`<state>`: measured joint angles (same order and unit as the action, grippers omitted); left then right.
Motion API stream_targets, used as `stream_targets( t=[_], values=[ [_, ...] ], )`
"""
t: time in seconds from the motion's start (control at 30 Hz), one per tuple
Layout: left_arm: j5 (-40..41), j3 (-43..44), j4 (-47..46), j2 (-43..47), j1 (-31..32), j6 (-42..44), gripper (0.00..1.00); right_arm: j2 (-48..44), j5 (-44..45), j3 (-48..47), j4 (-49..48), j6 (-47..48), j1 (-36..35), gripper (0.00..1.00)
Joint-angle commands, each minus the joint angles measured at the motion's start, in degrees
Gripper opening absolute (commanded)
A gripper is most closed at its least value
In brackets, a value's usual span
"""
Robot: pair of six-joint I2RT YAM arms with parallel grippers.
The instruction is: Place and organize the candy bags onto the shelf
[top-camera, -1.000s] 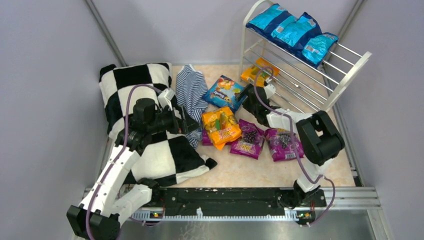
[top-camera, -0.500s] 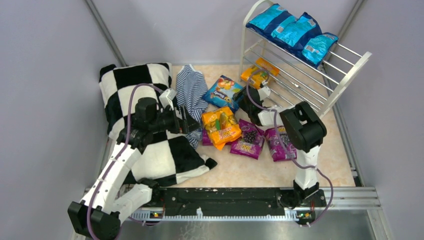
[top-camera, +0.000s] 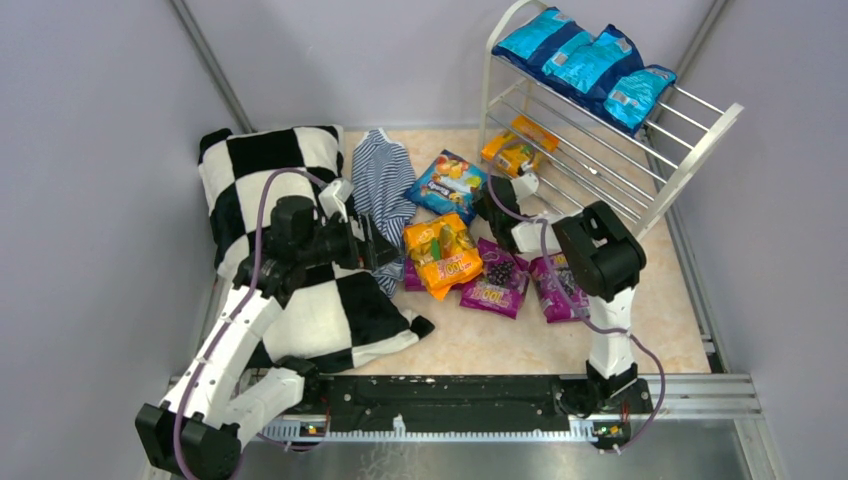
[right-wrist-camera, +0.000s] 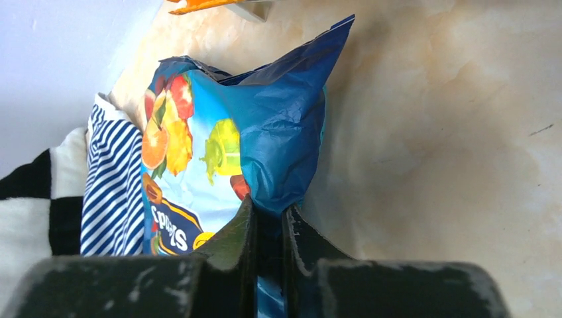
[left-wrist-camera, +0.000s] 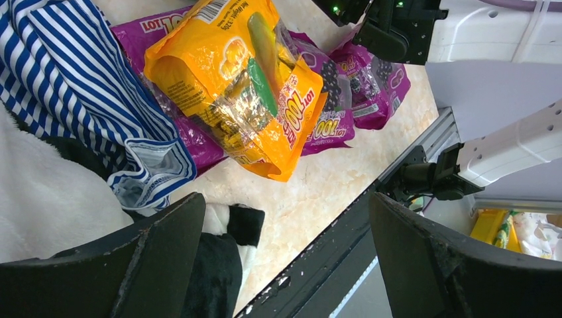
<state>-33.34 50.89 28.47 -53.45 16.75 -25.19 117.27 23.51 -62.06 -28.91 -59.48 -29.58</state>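
— Marble tabletop, mid-frame: right gripper (right-wrist-camera: 268, 222) pinches only the edge of the blue candy bag (right-wrist-camera: 219, 146)
— Thin hold; it may slip before the shelf (top-camera: 610, 170), upper right. Left gripper (left-wrist-camera: 285, 232) gapes idle

my view: shelf (top-camera: 705, 150) far right, candy bags (top-camera: 590, 65) on its top tier; pillow (top-camera: 260, 170) left, cloth (top-camera: 382, 185) just beside it.

Pale lavender walls (top-camera: 90, 150) on three sides; beige marbled tabletop (top-camera: 500, 345); black rail (top-camera: 450, 400) along near edge; even light.
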Motion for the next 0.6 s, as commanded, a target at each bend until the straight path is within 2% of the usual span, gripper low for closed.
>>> stream_targets(
  t=[0.0,0.27,0.47,0.57],
  values=[
    [0.08,2.10,0.67,1.66,-0.05,0.27,0.99,-4.77,1.08,-2.19,-1.36,1.47,-0.63,0.00],
    [0.72,1.62,2.39,4.32,-0.07,-0.54,0.99,-16.11,1.90,-0.58,2.51,7.20,-2.24,0.00],
    [1.16,1.07,2.67,5.88,-0.08,-1.39,0.99,-25.96,5.75,1.85,5.28,18.57,-4.64,0.00],
    [1.41,0.50,2.32,6.25,-0.07,-1.51,0.99,-31.36,5.03,4.10,5.98,24.45,-4.64,0.00]
  ],
)
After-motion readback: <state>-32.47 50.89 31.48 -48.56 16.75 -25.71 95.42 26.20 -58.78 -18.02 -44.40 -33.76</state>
